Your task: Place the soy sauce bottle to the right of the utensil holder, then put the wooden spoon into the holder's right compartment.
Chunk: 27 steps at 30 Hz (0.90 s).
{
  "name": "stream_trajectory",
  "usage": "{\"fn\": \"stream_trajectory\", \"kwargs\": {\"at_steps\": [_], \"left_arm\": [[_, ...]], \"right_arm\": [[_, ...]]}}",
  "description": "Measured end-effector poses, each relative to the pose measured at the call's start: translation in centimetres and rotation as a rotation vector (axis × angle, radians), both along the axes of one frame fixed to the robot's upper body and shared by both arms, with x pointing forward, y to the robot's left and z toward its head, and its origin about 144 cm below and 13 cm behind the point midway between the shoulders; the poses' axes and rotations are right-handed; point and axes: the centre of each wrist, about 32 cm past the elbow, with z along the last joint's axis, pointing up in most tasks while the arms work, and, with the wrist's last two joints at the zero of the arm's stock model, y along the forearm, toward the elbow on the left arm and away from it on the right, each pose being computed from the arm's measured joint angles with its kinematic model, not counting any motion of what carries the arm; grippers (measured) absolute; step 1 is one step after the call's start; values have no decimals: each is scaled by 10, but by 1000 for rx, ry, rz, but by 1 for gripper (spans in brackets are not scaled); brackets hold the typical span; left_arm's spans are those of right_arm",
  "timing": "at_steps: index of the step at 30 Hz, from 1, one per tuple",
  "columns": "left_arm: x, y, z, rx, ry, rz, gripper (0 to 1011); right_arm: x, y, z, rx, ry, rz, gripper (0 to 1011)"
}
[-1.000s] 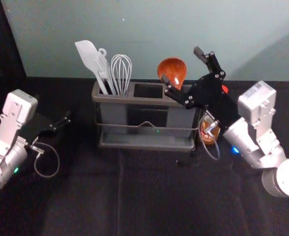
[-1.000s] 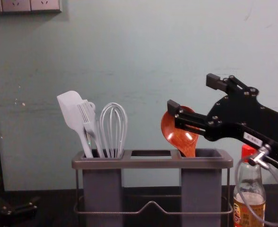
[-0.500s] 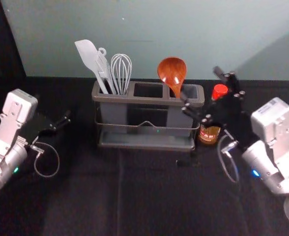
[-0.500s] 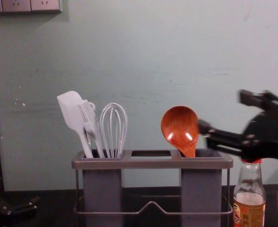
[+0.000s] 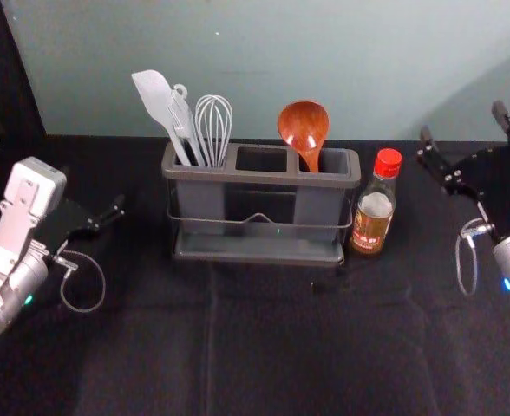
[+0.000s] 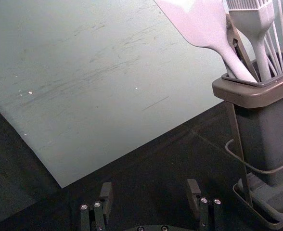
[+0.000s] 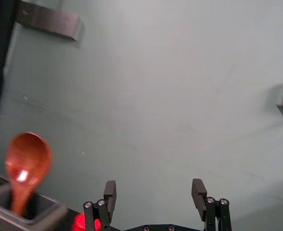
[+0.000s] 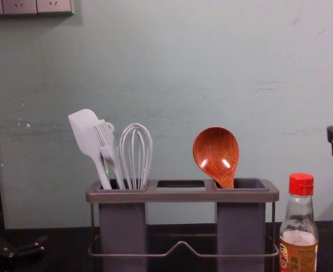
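The wooden spoon (image 5: 304, 126) stands bowl-up in the right compartment of the grey utensil holder (image 5: 264, 178). Just right of the holder, the soy sauce bottle (image 5: 374, 212) with its red cap is upright on the table. Off to the bottle's right, my right gripper (image 5: 465, 130) is open and empty; in the right wrist view the same gripper (image 7: 153, 192) has its fingers wide apart, the spoon (image 7: 28, 161) off to one side. My left gripper (image 5: 99, 208) is parked left of the holder, and the left wrist view shows that gripper (image 6: 148, 192) open.
A white spatula (image 5: 158, 100), a brush and a whisk (image 5: 213, 126) stand in the holder's left compartment. The wall (image 5: 264, 61) rises behind the black-covered table (image 5: 264, 338). A wall socket panel (image 8: 39, 5) is high at the chest view's left.
My right gripper has pulled away to the right from above the holder and bottle, uncovering both the spoon and the bottle. The left arm, spoon and bottle have kept their places.
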Motion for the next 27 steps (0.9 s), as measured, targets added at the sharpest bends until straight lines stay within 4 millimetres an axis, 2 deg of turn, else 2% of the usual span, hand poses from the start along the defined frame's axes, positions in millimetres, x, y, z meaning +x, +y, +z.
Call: {"fn": "stream_trajectory", "kwargs": {"at_steps": [4, 10, 19, 27], "left_arm": [[0, 0, 0, 0, 0, 0, 1005], [0, 0, 0, 0, 0, 0, 1005], [0, 0, 0, 0, 0, 0, 1005], [0, 0, 0, 0, 0, 0, 1005]], "right_arm": [[8, -4, -4, 7, 40, -26, 1004], [26, -9, -21, 17, 160, -56, 1004], [34, -13, -51, 28, 285, -67, 1004], [38, -12, -63, 30, 361, -48, 1004]]}}
